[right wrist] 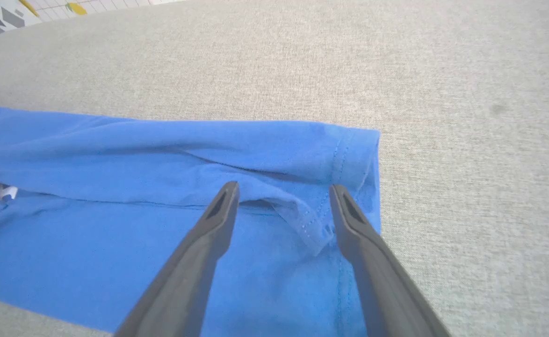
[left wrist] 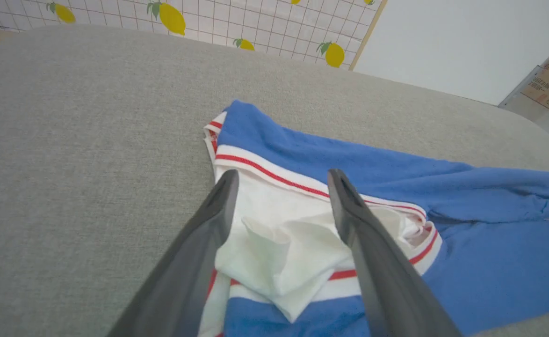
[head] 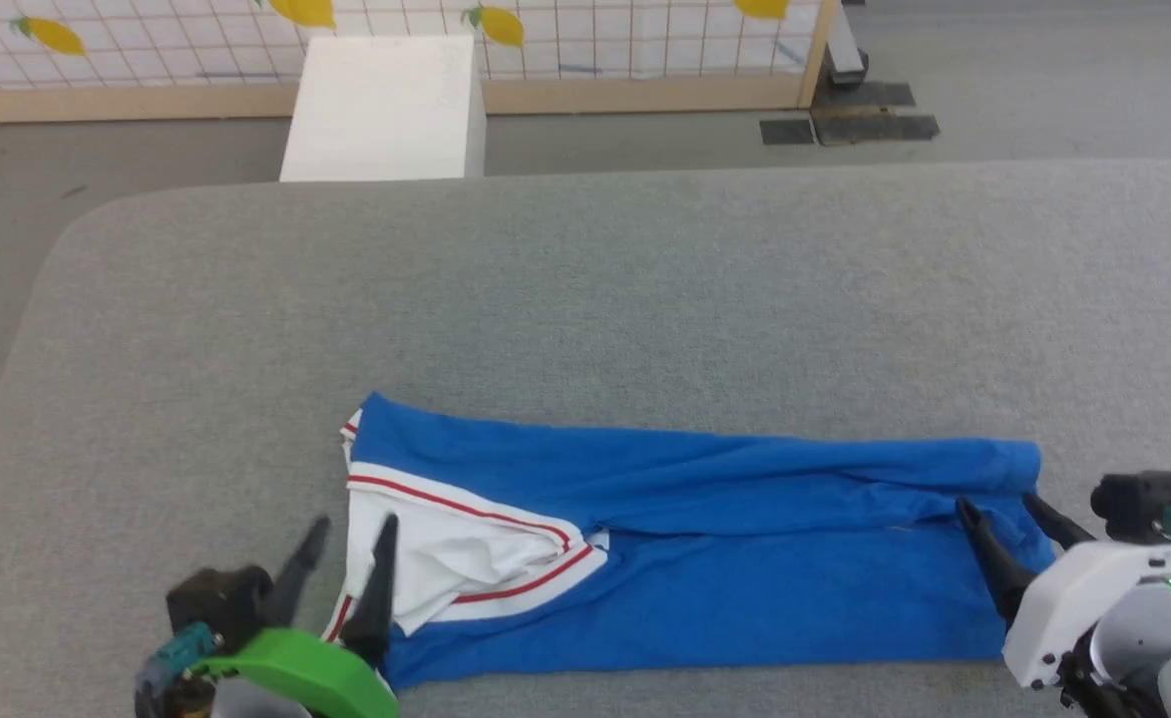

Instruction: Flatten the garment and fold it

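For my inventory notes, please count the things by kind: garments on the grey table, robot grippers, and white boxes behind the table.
garment: 1
grippers: 2, the left gripper and the right gripper, both open
white box: 1
Total: 4
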### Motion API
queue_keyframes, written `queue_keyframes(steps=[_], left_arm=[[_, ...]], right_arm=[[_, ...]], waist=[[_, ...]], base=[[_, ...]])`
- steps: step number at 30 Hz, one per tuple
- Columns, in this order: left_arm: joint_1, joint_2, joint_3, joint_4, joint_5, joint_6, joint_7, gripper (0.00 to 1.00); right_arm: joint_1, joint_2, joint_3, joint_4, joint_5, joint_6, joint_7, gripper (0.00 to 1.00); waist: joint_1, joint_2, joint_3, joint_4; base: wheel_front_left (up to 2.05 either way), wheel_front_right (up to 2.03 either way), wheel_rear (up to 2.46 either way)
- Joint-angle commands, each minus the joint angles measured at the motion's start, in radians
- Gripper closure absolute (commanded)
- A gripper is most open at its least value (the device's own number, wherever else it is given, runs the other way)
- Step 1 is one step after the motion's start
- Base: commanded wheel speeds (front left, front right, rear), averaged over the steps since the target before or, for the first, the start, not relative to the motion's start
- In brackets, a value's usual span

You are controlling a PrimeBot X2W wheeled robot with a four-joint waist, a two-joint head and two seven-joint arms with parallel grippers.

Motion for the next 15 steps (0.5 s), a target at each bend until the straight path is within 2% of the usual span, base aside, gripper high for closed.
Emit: queue_keyframes(steps=[1,4,7,15], left_arm=[[-0.031,-0.008,0.017,0.004,0.029,0.014,-0.022,0.00],[-0.065,-0.028,0.060,0.008,0.088,0.035,-0.046,0.00],[-0.101,-0.057,0.121,-0.008,0.162,0.037,-0.050,0.00],[-0.120,-0.176,0.305,-0.021,0.338,-0.032,-0.051,0.00]], right_arm=[[0.021,0.016,-0.015,-0.026,-0.011,-0.002,-0.031,0.00],[0.052,0.054,-0.061,-0.066,-0.029,-0.002,-0.091,0.00],[0.066,0.089,-0.103,-0.087,-0.047,-0.002,-0.130,0.00],[0.047,0.176,-0.194,-0.079,-0.078,-0.002,-0.138,0.00]], waist=[[0.0001,0.0050,-0.020,0.017],[0.0001,0.0050,-0.032,0.025],[0.0001,0.0050,-0.038,0.030],[0.0001,0.0050,-0.046,0.024]], base=[[0.00,0.00,0.00],[0.00,0.00,0.00],[0.00,0.00,0.00],[0.00,0.00,0.00]])
